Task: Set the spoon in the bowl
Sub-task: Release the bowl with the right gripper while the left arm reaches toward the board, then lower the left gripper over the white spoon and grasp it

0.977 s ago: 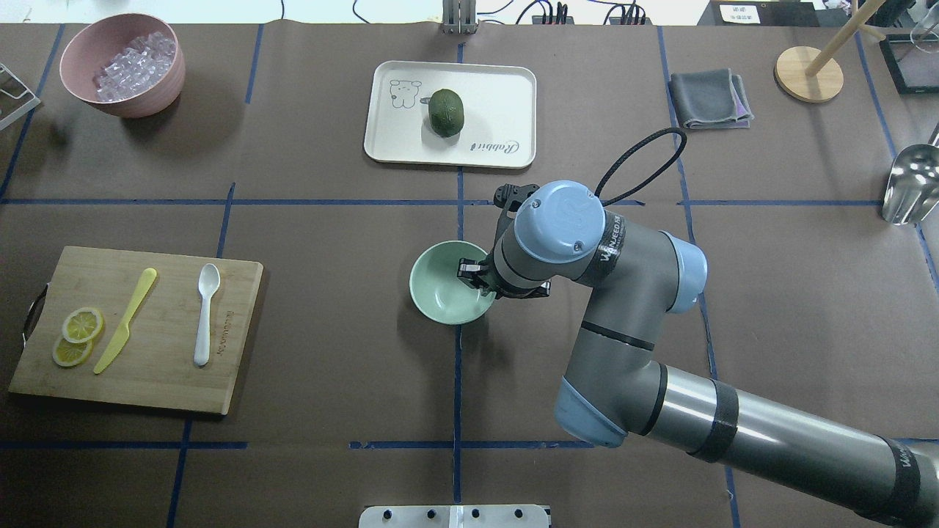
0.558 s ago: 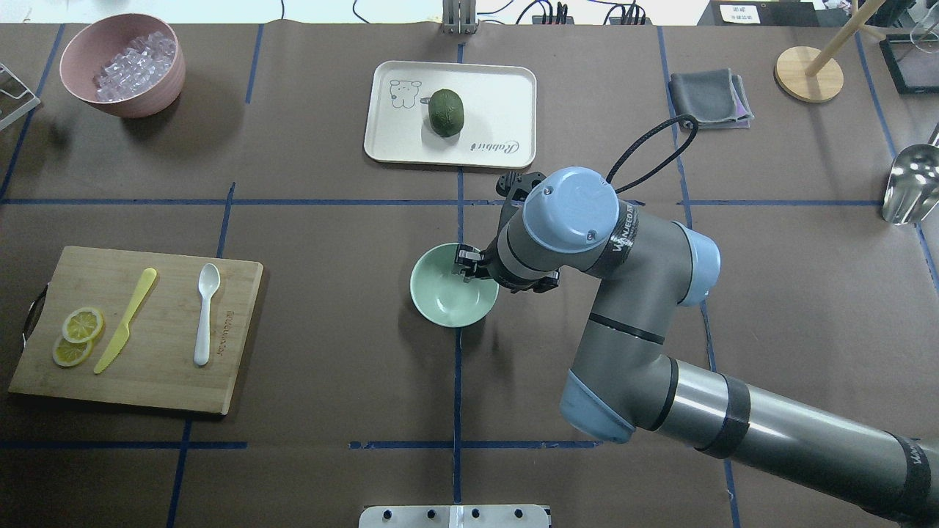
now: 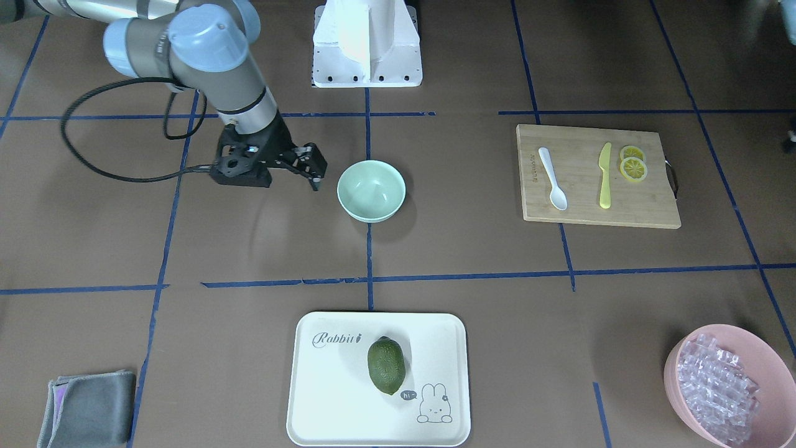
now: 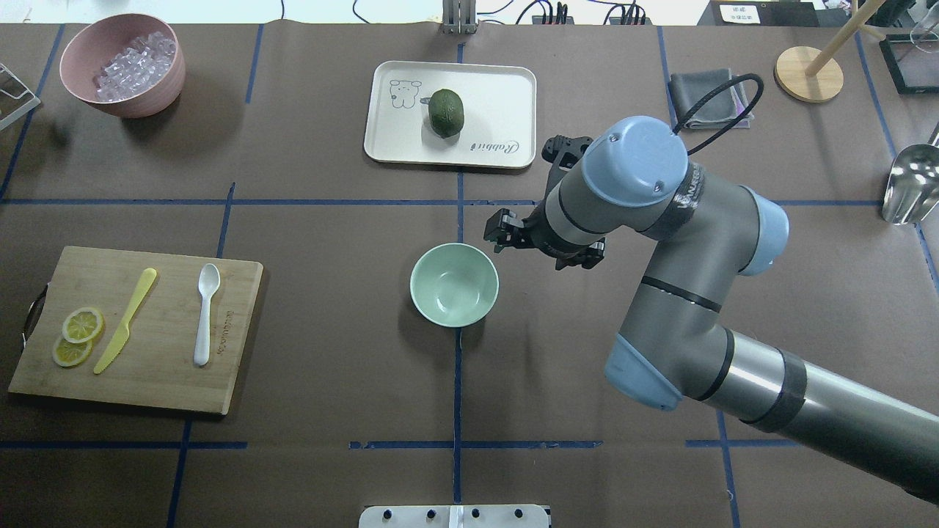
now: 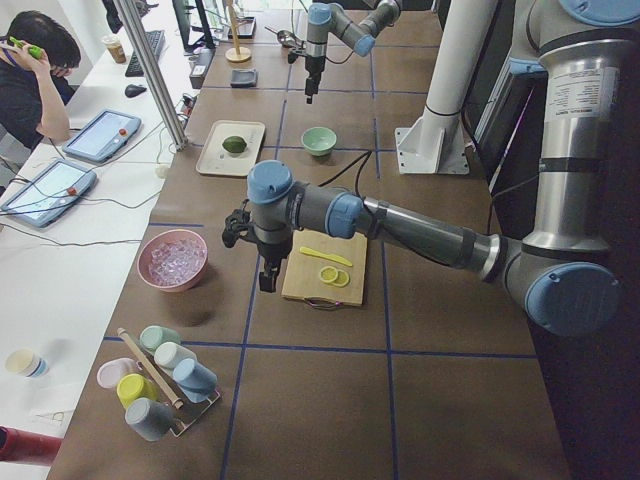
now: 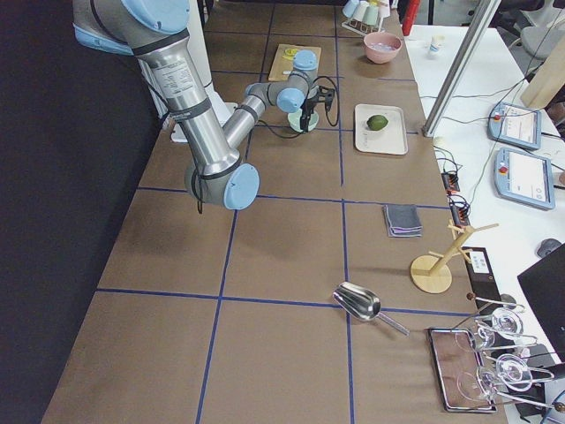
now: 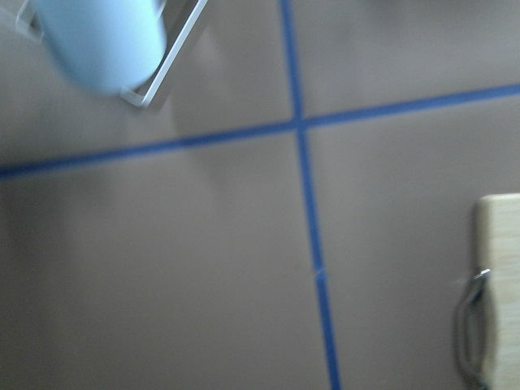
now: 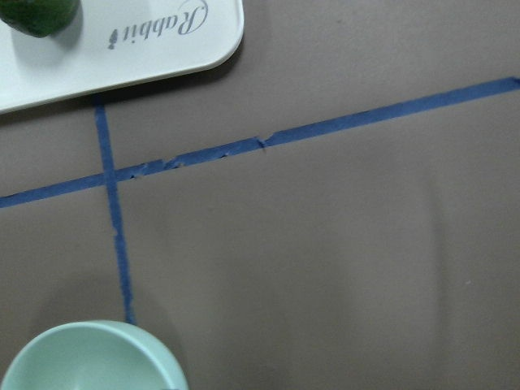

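**Front-facing view:** The right gripper (image 3: 313,177) hangs well above the table, to the side of the bowl (image 3: 371,190), clear of its rim and carrying nothing. Its jaws are parted wide. The spoon (image 3: 552,178) lies well apart on the cutting board (image 3: 647,211), next to the yellow knife (image 3: 604,176) and the lemon slices (image 3: 633,167).

**Overhead view:** The bowl (image 4: 454,284) sits empty near the table's centre, with the right gripper (image 4: 502,233) off its far right edge. The spoon (image 4: 206,314) lies beside the knife, scoop pointing away from the robot.

**Left side view:** The left gripper (image 5: 267,283) hangs at the board's edge, on the arm nearer the spoon. Whether it is spread or closed cannot be told, and the arm hides the spoon.

**Right side view:** The right arm reaches up the table toward the bowl, too small to show detail.

**Left wrist view:** Blurred table and the board's metal handle (image 7: 470,325) appear, with no fingers in shot.

**Right wrist view:** The bowl's rim (image 8: 89,349) shows at lower left and the tray (image 8: 162,49) above it, again with no fingers.

The spoon looks light, stiff and smooth, so it is likely to skid or pivot if nudged. The slim handle, pinched across its width near mid-length, seems the best hold, though it lies flat and leaves little room beneath.
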